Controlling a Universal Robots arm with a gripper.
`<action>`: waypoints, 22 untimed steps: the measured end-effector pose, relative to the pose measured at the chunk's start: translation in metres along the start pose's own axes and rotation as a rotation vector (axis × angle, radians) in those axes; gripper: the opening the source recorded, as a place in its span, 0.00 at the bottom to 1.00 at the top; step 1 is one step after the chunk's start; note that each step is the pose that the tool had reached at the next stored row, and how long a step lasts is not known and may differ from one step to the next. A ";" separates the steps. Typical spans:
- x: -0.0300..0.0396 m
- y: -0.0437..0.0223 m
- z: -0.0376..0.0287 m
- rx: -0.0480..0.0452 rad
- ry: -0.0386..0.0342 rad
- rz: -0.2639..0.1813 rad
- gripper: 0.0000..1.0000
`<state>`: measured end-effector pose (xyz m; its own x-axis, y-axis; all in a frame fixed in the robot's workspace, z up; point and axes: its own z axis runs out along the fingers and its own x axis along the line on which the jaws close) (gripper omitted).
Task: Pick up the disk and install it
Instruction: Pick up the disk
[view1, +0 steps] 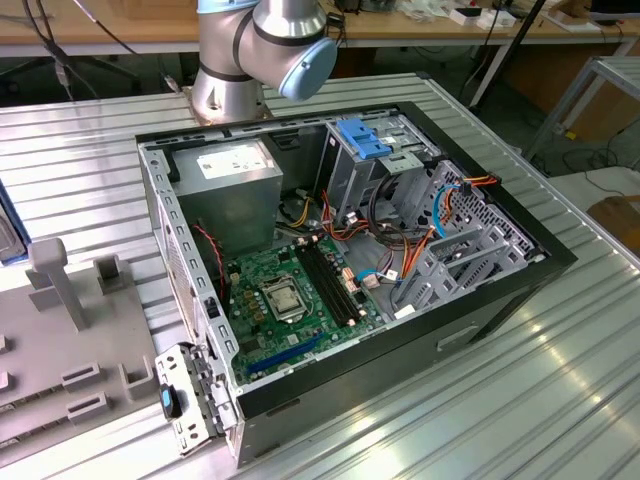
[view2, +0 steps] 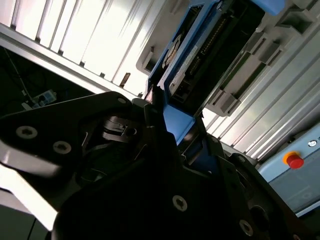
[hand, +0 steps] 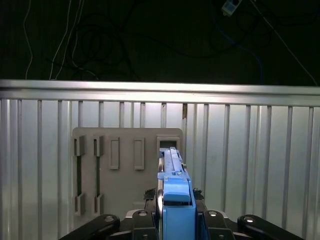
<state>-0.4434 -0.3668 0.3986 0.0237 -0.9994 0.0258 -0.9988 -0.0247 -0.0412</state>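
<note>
Open computer case (view1: 380, 378) on ribbed table (view1: 560, 400)

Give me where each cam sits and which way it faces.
Exterior view: off the arm, above, angled down into the open computer case on the ribbed table; the arm shows at its base.
First wrist view: on the wrist, sighting along the gripper over the disk to a grey slotted plate.
Second wrist view: on the wrist, close past the gripper to the disk.
Shared: both wrist views show gripper and disk.

Hand (hand: 177, 210) clamped around the disk (hand: 170, 160), grey blue-capped arm (view1: 265, 45) bent near its base.
</note>
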 end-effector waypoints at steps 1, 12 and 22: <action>0.0000 -0.0001 -0.0017 -0.0004 0.0002 0.000 0.37; 0.0020 -0.0033 -0.0787 0.0001 0.0002 0.000 0.37; 0.0029 -0.0046 -0.1116 0.0001 0.0058 0.000 0.37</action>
<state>-0.4434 -0.3668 0.5103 0.0237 -0.9992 0.0317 -0.9988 -0.0250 -0.0413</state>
